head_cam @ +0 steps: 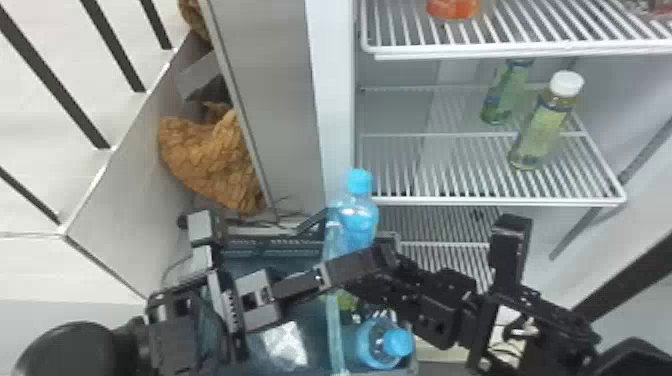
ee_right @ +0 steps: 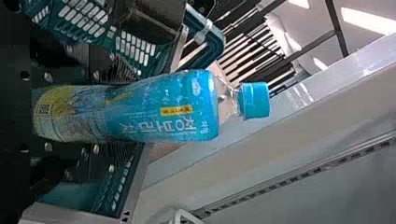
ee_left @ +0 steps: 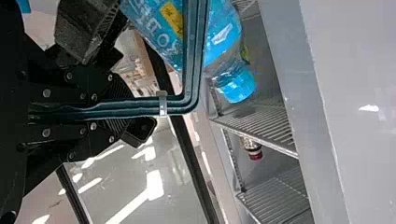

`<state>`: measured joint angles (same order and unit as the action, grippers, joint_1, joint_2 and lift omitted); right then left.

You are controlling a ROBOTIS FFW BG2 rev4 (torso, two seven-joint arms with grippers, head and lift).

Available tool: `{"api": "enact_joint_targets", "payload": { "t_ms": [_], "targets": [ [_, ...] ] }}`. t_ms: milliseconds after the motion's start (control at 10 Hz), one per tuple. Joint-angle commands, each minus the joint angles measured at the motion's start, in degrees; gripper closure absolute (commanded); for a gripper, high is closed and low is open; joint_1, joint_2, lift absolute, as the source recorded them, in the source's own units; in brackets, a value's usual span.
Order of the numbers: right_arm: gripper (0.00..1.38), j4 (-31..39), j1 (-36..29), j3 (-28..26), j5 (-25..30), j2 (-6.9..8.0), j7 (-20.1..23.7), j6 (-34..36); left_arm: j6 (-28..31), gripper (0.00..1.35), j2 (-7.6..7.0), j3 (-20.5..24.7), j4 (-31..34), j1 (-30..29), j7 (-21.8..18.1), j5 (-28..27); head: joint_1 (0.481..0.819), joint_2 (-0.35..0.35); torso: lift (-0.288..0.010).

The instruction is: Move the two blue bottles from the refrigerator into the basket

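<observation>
Blue-capped blue plastic btl (head_cam: pixel 357 220) is clamped in my R claw (ee_right: pixel 119 112), long axis approx. upright, w/ the teal mesh basket (head_cam: pixel 280 247) toward 7 o'clock, its slim teal handle (ee_left: pixel 191 70) in my L claw (ee_left: pixel 135 107), 2nd blue-capped btl (head_cam: pixel 382 345) inside toward 5.

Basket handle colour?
The handle is dark teal; clearest in the left wrist view.

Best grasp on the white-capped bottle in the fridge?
Mid-body, coming level from the open front, a finger on each side. The white-capped bottle stands upright with a long, slim body and narrower neck; the shelf above would likely hinder a top approach.
</observation>
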<state>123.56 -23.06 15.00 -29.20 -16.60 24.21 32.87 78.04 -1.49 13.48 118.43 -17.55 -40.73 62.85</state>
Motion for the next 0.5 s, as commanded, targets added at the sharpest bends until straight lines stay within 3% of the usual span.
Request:
{"api": "enact_joint_targets", "payload": {
  "t_ms": [0,100,400],
  "targets": [
    [0.15,-0.87,0.56,0.08,-0.05,-0.01,0.48,-0.25,0.01,1.2,0.0,-0.11,-0.1,-0.02,-0.05,0.22,0.695,0.066,-0.22],
    [0.07,-1.01,0.42,0.19,0.07,-0.01,0.48,-2.08,0.01,1.2,0.0,-0.11,-0.1,-0.02,-0.05,0.45,0.695,0.065,-0.22],
    [0.12,-0.45,-0.99,-1.29,0.29,0.08,0.4,-7.14,-0.13,1.2,0.0,-0.11,-0.24,-0.31,-0.05,0.68,0.695,0.056,-0.22]
  ]
}}
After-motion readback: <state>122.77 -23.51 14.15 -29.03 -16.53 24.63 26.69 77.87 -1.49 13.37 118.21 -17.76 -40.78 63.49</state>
